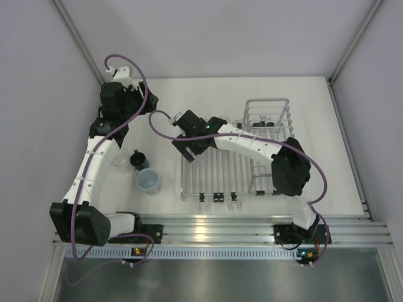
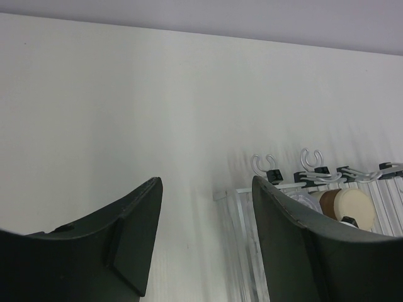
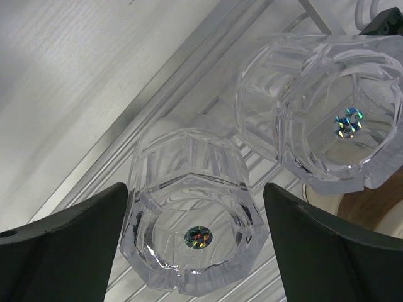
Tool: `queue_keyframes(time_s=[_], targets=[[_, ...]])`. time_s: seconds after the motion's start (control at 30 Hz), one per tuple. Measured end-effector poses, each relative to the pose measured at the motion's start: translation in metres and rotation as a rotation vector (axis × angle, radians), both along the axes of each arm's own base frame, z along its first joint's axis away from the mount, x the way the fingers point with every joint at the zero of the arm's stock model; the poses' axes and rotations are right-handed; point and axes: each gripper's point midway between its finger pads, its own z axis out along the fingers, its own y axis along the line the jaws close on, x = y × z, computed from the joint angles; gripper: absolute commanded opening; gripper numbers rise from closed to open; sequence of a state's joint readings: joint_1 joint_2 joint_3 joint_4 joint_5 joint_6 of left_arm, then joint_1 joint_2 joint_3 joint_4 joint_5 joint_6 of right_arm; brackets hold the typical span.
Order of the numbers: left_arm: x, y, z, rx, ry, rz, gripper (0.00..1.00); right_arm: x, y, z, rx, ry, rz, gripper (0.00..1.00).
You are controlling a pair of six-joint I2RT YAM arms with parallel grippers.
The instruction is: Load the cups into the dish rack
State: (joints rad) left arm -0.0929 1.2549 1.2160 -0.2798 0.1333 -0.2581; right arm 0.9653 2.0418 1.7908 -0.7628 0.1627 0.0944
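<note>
My right gripper is open, its jaws on either side of a clear cup that stands upside down on the dish rack's flat bars. A second clear cup stands beside it, and a tan-and-brown cup shows behind. In the top view my right gripper is over the rack's left part. A dark blue mug, a pale blue cup and a clear cup stand on the table left of the rack. My left gripper is open and empty at the far left.
The taller wire basket section is at the rack's far right end. Black clips line the rack's near edge and also show in the left wrist view. Grey walls close in the table on the left and right.
</note>
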Motion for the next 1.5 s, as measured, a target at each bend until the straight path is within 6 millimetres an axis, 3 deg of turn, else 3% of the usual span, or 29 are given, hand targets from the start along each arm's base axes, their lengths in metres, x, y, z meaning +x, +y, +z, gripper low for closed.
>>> queue_keyframes(time_s=[0.2, 0.43, 0.47, 0.5, 0.57, 0.67, 0.73, 0.83, 0.93, 1.17, 1.4, 1.5], targets=[[0.001, 0.005, -0.002, 0.014, 0.004, 0.022, 0.65, -0.004, -0.016, 0.016, 0.002, -0.032, -0.019, 0.89], [0.002, 0.012, -0.002, 0.041, 0.0, 0.053, 0.65, -0.011, -0.027, 0.066, 0.142, -0.122, -0.039, 0.91], [0.002, 0.013, -0.002, 0.047, 0.0, 0.058, 0.66, -0.013, -0.028, 0.075, 0.173, -0.139, -0.041, 0.91], [0.001, 0.014, -0.002, 0.053, -0.001, 0.063, 0.79, -0.014, -0.031, 0.081, 0.193, -0.151, -0.044, 0.91], [-0.002, 0.018, 0.001, 0.077, -0.015, 0.074, 0.82, -0.018, -0.037, 0.096, 0.236, -0.181, -0.053, 0.91], [-0.02, 0.022, 0.004, 0.113, -0.036, 0.092, 0.82, -0.023, -0.051, 0.12, 0.292, -0.23, -0.071, 0.91], [-0.039, 0.016, 0.009, 0.14, -0.055, 0.076, 0.83, -0.029, -0.063, 0.134, 0.32, -0.259, -0.082, 0.92], [-0.067, 0.005, 0.018, 0.149, -0.072, 0.032, 0.92, -0.036, -0.08, 0.153, 0.358, -0.304, -0.102, 0.93], [-0.088, 0.001, 0.016, 0.129, -0.053, 0.016, 0.92, -0.041, -0.095, 0.17, 0.397, -0.344, -0.121, 0.93], [-0.13, -0.001, -0.039, 0.112, 0.18, 0.05, 0.86, -0.048, -0.119, 0.185, 0.461, -0.383, -0.169, 0.94], [-0.165, 0.002, -0.075, 0.035, 0.349, 0.143, 0.83, -0.054, -0.125, 0.176, 0.481, -0.365, -0.183, 0.94], [-0.182, -0.004, -0.109, 0.027, 0.454, 0.16, 0.83, -0.057, -0.125, 0.176, 0.493, -0.356, -0.183, 0.94]])
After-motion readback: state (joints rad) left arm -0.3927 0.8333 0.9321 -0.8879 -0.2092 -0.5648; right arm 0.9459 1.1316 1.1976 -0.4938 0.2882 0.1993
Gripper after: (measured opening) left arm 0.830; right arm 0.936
